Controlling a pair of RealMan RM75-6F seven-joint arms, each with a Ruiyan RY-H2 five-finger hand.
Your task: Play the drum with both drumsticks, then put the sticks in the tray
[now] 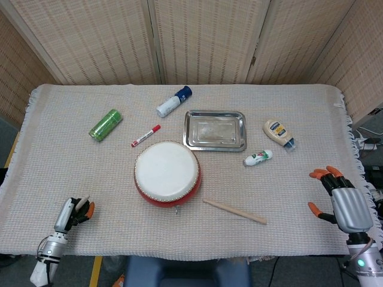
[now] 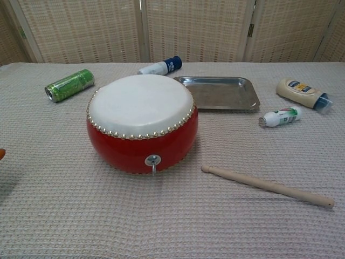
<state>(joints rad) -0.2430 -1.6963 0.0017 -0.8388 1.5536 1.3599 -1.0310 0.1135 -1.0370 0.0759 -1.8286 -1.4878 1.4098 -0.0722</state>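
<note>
A: What's on the surface [image 1: 287, 197], counted?

B: One red drum [image 1: 167, 173] with a white head. One steel tray [image 1: 215, 130] just behind it. One loose drumstick [image 1: 234, 211] in front of the drum, to its right. One green can [image 1: 105, 124] on its side, one red marker [image 1: 145, 136], one white bottle with a blue cap [image 1: 173, 101], one cream squeeze bottle [image 1: 278, 132], and one small white tube [image 1: 258, 158] with green and red print.

A: And the second drumstick?

B: A short pale tip pokes out above the left hand [image 1: 70, 212] at the near left corner. The fingers are curled in around it, so that hand holds it.

A: The right hand?

B: The right hand [image 1: 340, 203] hovers at the near right edge, fingers spread, holding nothing. The loose drumstick lies well apart from it, toward the drum.

A: Is the drum touching the tray?

B: In the chest view, the drum's far edge overlaps the tray's near corner; I cannot tell if they touch.

A: Any writing you can read?

B: No. The labels on the squeeze bottle, tube and can are too small to read.
</note>
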